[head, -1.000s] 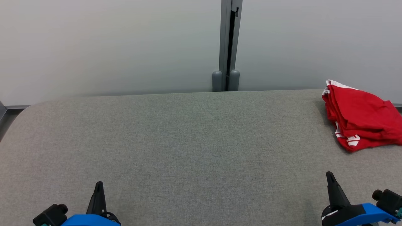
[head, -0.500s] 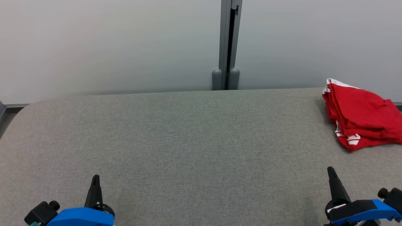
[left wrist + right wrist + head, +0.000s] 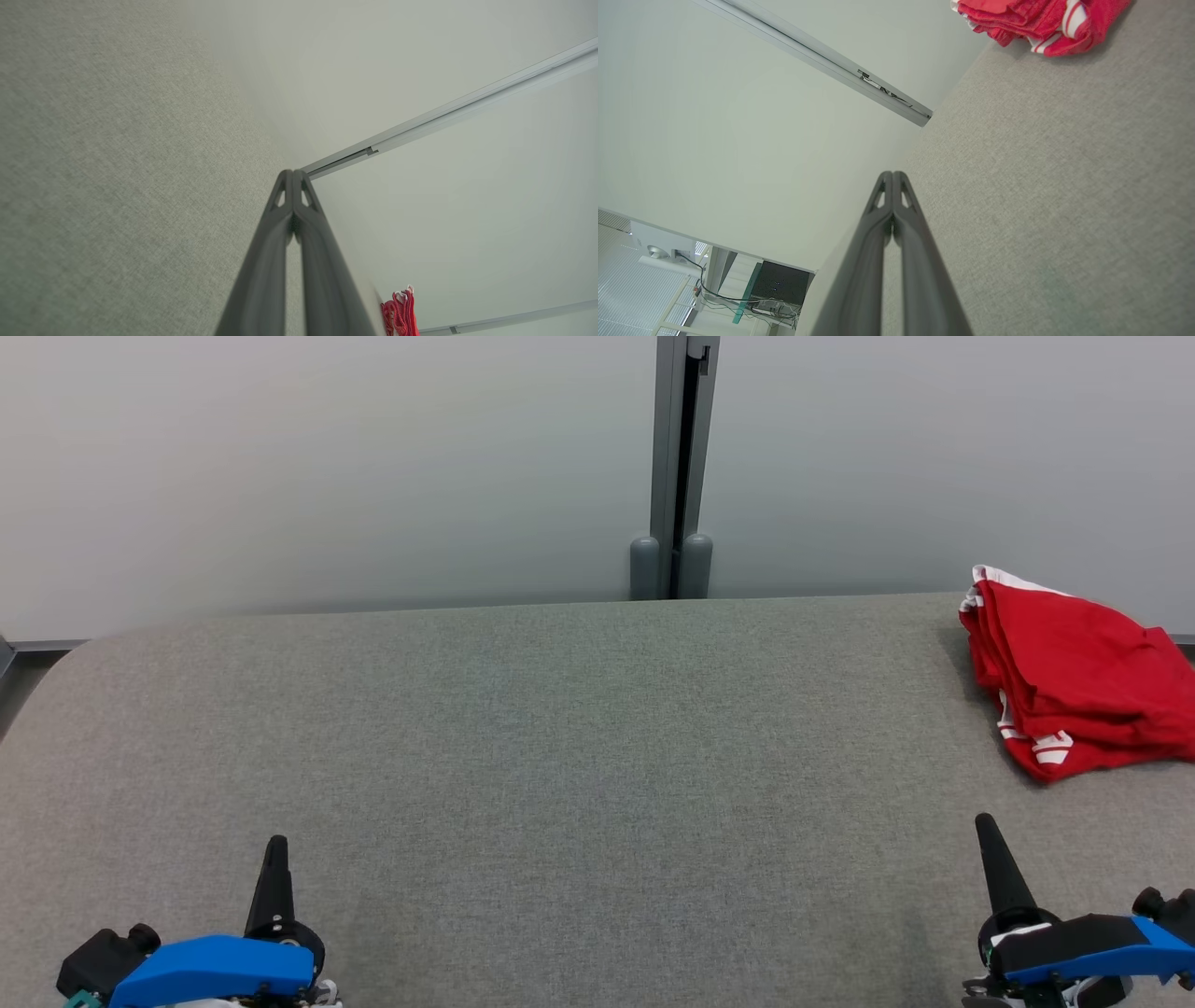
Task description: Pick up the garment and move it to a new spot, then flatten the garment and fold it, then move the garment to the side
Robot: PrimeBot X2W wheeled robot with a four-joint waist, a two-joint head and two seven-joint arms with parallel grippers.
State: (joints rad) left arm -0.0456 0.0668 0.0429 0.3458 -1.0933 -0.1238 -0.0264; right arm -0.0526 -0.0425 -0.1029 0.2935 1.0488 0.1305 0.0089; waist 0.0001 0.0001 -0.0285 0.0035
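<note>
The garment (image 3: 1074,700) is red with white stripes and lies folded in a stack at the far right of the grey table (image 3: 560,756). It shows in the left wrist view as a red edge (image 3: 402,312) and in the right wrist view at the top (image 3: 1041,21). My left gripper (image 3: 276,845) stands at the lower left, shut and empty, its fingertips pressed together (image 3: 293,173). At the lower right my right gripper (image 3: 983,821) is shut on nothing (image 3: 893,174), a short way in front of the garment.
A pale wall with a grey vertical post (image 3: 680,467) runs behind the table. The table's rounded left corner (image 3: 84,658) is in sight. Beyond the table's end, the right wrist view shows a dark box and cables (image 3: 780,284).
Both grippers have risen a little in the head view and their blue bodies have slid outward. The table edge and garment shifted slightly up with the camera.
</note>
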